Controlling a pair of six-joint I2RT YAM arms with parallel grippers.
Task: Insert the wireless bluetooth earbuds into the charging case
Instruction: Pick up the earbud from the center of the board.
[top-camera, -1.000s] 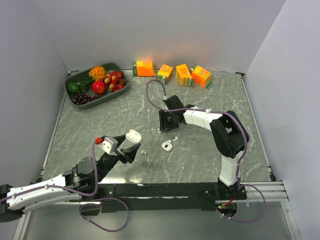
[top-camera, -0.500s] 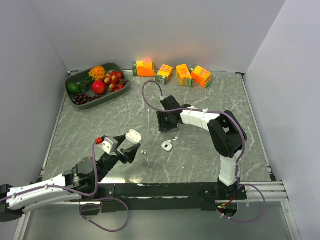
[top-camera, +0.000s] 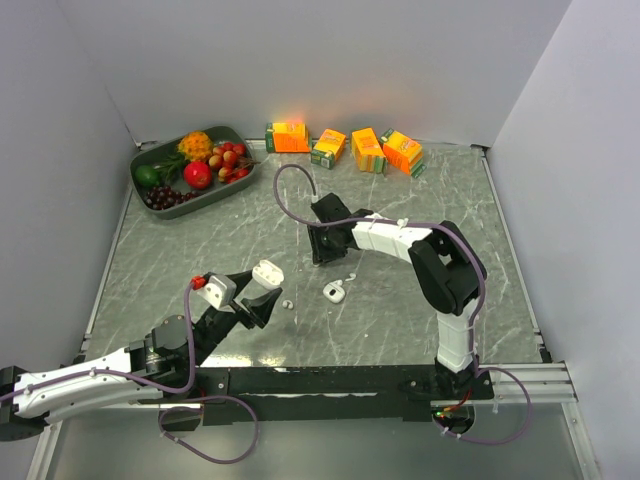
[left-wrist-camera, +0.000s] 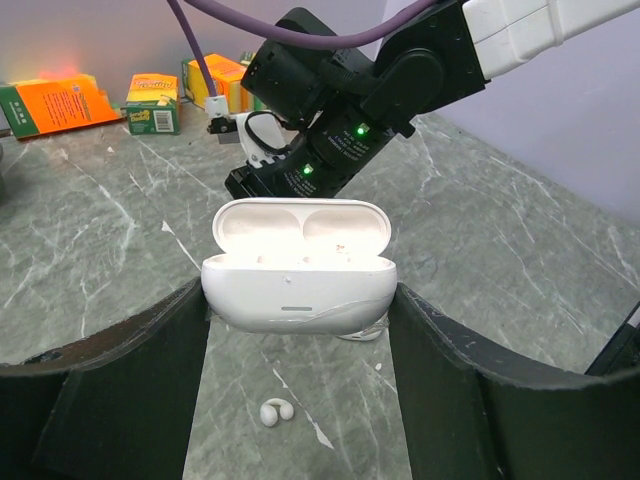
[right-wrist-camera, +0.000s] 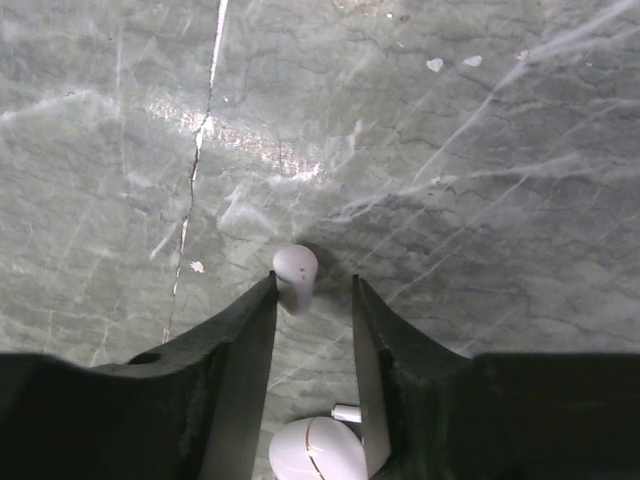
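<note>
My left gripper (left-wrist-camera: 300, 292) is shut on the open white charging case (left-wrist-camera: 298, 268) and holds it above the table; it also shows in the top view (top-camera: 266, 272). One tiny white earbud (left-wrist-camera: 272, 411) lies on the table below the case, seen from above too (top-camera: 288, 303). My right gripper (right-wrist-camera: 314, 283) is low over the table, its jaws a little apart. A second white earbud (right-wrist-camera: 296, 274) sits at the tips, against the left finger (right-wrist-camera: 250, 330). In the top view this gripper (top-camera: 323, 252) hides that earbud.
A white oval object (top-camera: 334, 291) lies between the grippers, also at the bottom of the right wrist view (right-wrist-camera: 310, 450). Several orange juice cartons (top-camera: 345, 146) line the back wall. A grey tray (top-camera: 150, 162) of fruit stands at the back left.
My right gripper has moved a little to the left over the table. The left arm and the case have not moved.
</note>
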